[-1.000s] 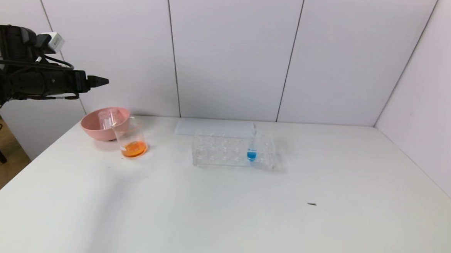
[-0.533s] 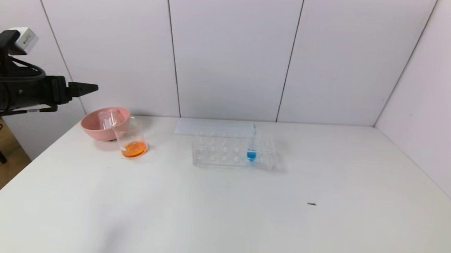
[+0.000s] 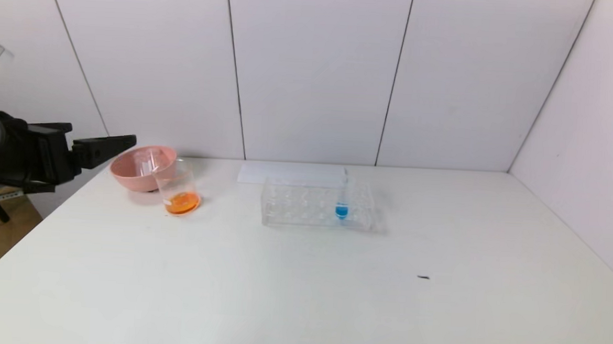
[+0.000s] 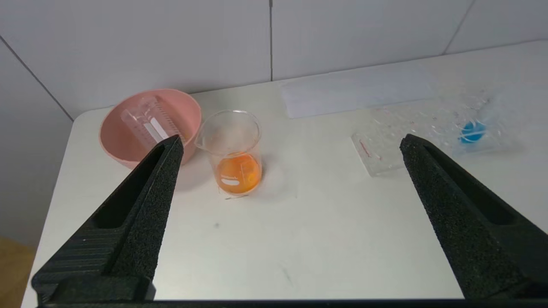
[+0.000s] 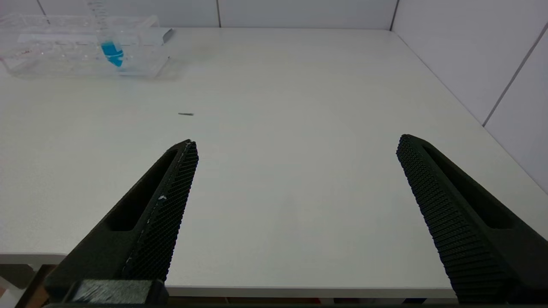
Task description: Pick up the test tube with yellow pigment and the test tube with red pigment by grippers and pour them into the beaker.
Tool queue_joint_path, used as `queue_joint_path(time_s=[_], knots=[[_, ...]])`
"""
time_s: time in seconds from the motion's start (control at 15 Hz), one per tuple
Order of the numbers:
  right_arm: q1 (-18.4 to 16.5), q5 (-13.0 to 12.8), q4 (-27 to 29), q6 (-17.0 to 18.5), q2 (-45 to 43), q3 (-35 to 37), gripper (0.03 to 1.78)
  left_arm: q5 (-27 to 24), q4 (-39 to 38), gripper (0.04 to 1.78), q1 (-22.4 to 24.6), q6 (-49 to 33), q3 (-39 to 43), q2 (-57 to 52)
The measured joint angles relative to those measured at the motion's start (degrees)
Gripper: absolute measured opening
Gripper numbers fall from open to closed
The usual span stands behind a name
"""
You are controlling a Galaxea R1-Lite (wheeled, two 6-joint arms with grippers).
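The beaker (image 3: 178, 189) (image 4: 233, 152) stands at the table's far left with orange liquid in its bottom. My left gripper (image 3: 103, 134) (image 4: 291, 137) hangs open and empty high over the left part of the table, short of the beaker and the bowl. My right gripper (image 5: 297, 140) is open and empty over the near right part of the table; the head view does not show it. No test tube with yellow pigment or red pigment is in view. A clear graduated tube (image 4: 147, 126) lies in the pink bowl with no colour in it.
The pink bowl (image 3: 122, 175) (image 4: 115, 147) touches the beaker's far left side. A clear tube rack (image 3: 294, 205) (image 5: 51, 55) at the back middle holds a blue-liquid tube (image 3: 342, 209) (image 5: 112, 52). A white sheet (image 3: 285, 173) lies behind it. A small dark speck (image 3: 423, 277) lies on the table.
My left arm has drawn back toward the table's front and risen higher. It stayed open. Beaker, bowl and rack have not moved.
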Motion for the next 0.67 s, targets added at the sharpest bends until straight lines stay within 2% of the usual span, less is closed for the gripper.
queue_joint_path(time_s=[0.2, 0.67], knots=[[0.0, 0.0, 0.0, 0.0, 0.0, 0.0, 1.7, 0.74, -0.07, 1.77, -2.32, -0.17, 6.66, -8.33], [0.0, 0.0, 0.0, 0.0, 0.0, 0.0, 1.7, 3.83, -1.1, 1.77, -3.23, -0.94, 21.89, -32.2]])
